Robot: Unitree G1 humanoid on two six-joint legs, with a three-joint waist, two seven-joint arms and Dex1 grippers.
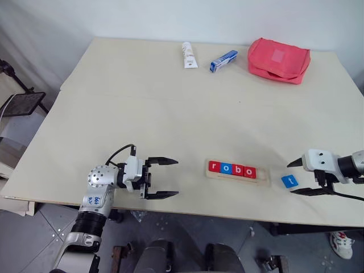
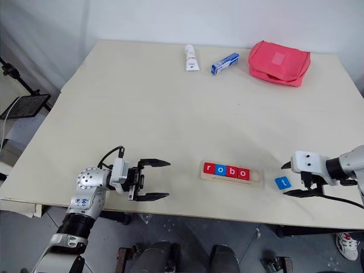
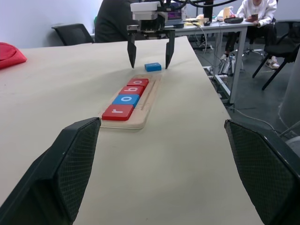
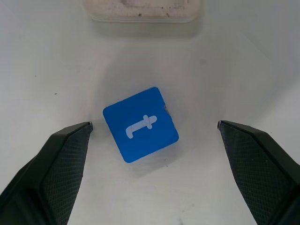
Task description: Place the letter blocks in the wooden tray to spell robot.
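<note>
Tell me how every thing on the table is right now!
wooden tray: flat on the table, four tiles in it reading r-o-b-o, its right end free.
blue t block: flat on the table, right of the tray, not held.
right gripper: open, fingers either side of the t block.
left gripper: open, holding nothing.
red pouch: closed.
white tube: lying down.
blue-and-white box: lying down.

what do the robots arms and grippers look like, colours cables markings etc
The left gripper has two black pointed fingers on a white block. Behind it sit a silver rounded wrist joint with small dark holes and a blue marking, a looping black cable, and a black ribbed forearm. The right gripper has the same black fingers, a white housing with two dark dots, a grey wrist and black cable. Finger pads carry a fine cross-hatched texture.
</note>
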